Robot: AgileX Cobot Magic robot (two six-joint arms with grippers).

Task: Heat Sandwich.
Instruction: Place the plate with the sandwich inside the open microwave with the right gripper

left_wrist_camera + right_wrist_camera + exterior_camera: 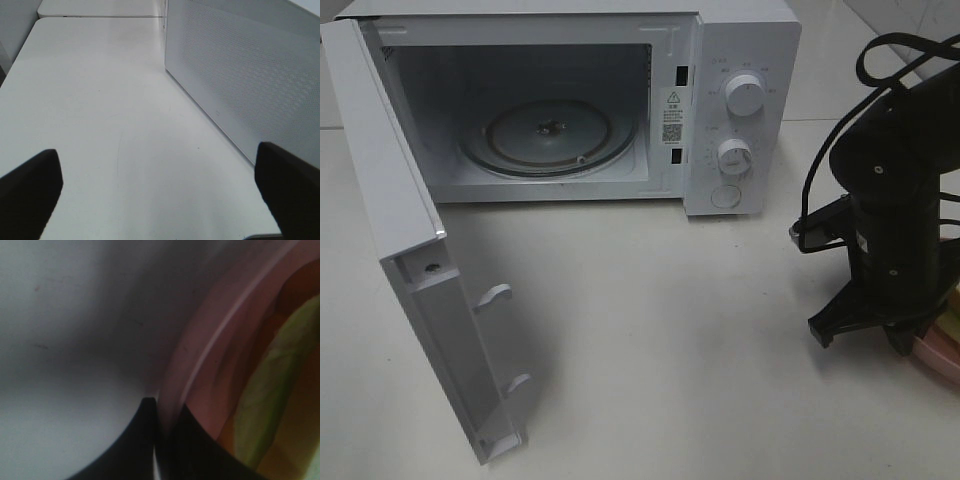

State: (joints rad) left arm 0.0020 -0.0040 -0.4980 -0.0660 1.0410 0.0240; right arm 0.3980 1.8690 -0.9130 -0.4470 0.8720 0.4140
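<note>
1. The right fingers (132, 450) are closed down to a thin slit, and the raised rim of the pink plate (210, 355) runs through that slit, so they pinch the plate by its edge
2. One finger sits outside the rim over the tabletop (65, 340); the other sits inside the rim, over the plate
3. The sandwich (272, 380) lies on the plate, just past the inner finger; the close view is too blurred to tell whether it touches that finger
4. Its side faces the fingers, with a pale yellow-green band of filling showing between orange-brown crust on either side
5. That band, and so the long axis of the visible side, runs roughly alongside the plate rim, slanting past the fingers rather than pointing at them; both its ends are cut off by the frame
6. From the high camera the right arm (895, 200) hangs over the plate and covers nearly all of it, leaving only a pink arc
7. The left fingers (30, 195) stand wide apart and hold nothing; only tabletop lies between them
8. Just beyond one left finger a perforated white panel (240, 75) stands upright on the tabletop
9. The microwave (770, 50) stands well away from the right fingers, across the tabletop, with its door (440, 320) wide open and the glass turntable (545, 135) visible inside
</note>
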